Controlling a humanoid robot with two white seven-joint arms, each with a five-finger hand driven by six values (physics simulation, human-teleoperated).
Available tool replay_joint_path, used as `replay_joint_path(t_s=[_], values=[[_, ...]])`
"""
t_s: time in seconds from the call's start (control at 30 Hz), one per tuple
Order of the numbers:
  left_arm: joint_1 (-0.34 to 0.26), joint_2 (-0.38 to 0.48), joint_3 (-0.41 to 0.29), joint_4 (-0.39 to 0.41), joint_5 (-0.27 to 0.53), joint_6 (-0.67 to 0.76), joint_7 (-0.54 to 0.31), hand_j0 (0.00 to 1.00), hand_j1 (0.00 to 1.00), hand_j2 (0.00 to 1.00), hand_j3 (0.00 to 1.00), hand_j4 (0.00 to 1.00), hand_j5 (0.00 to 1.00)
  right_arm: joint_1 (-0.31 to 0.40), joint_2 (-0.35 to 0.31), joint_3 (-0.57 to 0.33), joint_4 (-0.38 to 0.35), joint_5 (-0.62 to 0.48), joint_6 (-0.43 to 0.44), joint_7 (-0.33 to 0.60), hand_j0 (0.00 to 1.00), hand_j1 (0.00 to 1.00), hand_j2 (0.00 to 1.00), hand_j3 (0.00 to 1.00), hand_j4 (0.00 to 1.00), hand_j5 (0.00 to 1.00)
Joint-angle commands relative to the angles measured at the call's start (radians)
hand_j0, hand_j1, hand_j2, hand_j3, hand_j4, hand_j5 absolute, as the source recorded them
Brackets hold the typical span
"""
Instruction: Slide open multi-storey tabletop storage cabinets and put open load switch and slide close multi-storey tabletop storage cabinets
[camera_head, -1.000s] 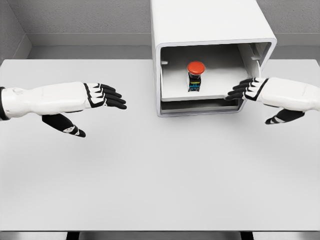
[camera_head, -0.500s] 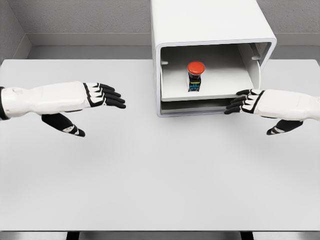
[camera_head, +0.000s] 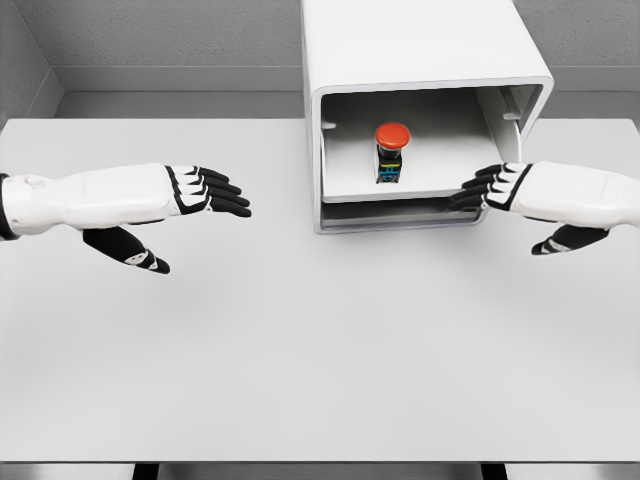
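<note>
You see a white storage cabinet (camera_head: 420, 60) standing at the far edge of the grey table (camera_head: 320, 350), right of centre, its front open toward you. Inside, a pulled-forward white drawer tray (camera_head: 440, 185) carries the load switch (camera_head: 390, 150), a small dark body topped by a round red button; it stands upright near the middle of the tray, a little left of centre. Below the tray's front lip a narrow dark gap shows above the cabinet's bottom edge. Your right hand (camera_head: 515, 187) reaches in from the right, level with the front right corner of the tray; its black fingers (camera_head: 478, 185) are stretched out and close together, pointing left, their tips at the tray's front edge by the cabinet's right wall. You cannot tell from this view whether they press on the lip or only sit just beside it, but they wrap around nothing. The thumb hangs below, apart from the fingers. Your left hand (camera_head: 190, 195) hovers over the table well to the left of the cabinet, palm turned inward, fingers extended and close together pointing right, thumb dropped below them, holding nothing.
</note>
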Motion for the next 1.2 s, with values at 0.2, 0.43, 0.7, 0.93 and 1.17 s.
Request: replay_joint_path(t_s=[0.2,0.43,0.7,0.93,1.17], values=[[-0.003,-0.002,0.000,0.011,0.007,0.003,0.000,1.00,1.00,1.00,1.00,1.00,1.00,-0.009,-0.024,-0.008,0.000,-0.006,0.002,0.000,0.72,0.72,0.72,0.72,0.72,0.72],[-0.005,-0.001,0.000,0.011,0.007,0.003,0.000,1.00,1.00,1.00,1.00,1.00,1.00,-0.014,-0.010,-0.007,-0.002,-0.006,0.002,0.000,0.57,0.57,0.57,0.57,0.57,0.57],[-0.002,0.001,0.001,0.011,0.007,0.003,0.000,1.00,1.00,1.00,1.00,1.00,1.00,-0.011,0.019,-0.001,-0.002,-0.006,0.002,0.002,0.45,0.45,0.45,0.45,0.45,0.45],[0.000,0.001,0.003,0.011,0.007,0.003,0.000,1.00,1.00,1.00,1.00,1.00,1.00,-0.003,0.080,0.010,0.000,-0.008,0.002,0.031,0.45,0.45,0.45,0.45,0.45,0.45],[0.000,0.001,0.003,0.011,0.009,0.003,0.000,1.00,1.00,1.00,1.00,1.00,1.00,-0.005,0.138,0.018,0.007,-0.001,0.002,0.115,0.46,0.46,0.46,0.46,0.46,0.46]])
